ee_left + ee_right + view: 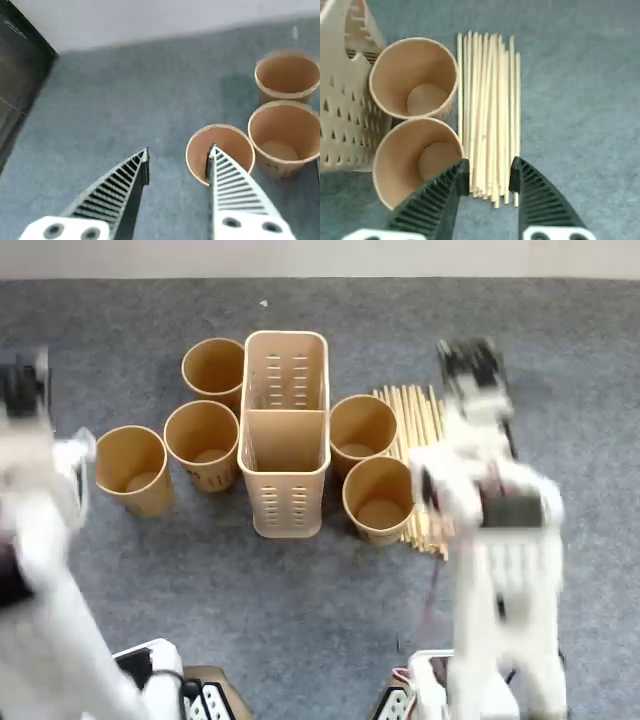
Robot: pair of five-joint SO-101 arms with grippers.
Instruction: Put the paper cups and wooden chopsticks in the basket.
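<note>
A tan slotted basket (285,430) stands mid-table with nothing in it. Three paper cups (214,368) (202,440) (132,468) sit to its left and two (362,430) (380,498) to its right. Beside those two lies a bundle of wooden chopsticks (415,440). My left gripper (178,155) is open above the carpet, one finger over the rim of the nearest cup (220,150). My right gripper (489,167) is open over the near ends of the chopsticks (487,110), next to a cup (417,160).
Grey carpet (330,580) covers the table. A dark panel (20,75) stands off to one side in the left wrist view. The arm bases (170,685) sit at the front edge. The basket wall (340,100) is close beside the two right-hand cups.
</note>
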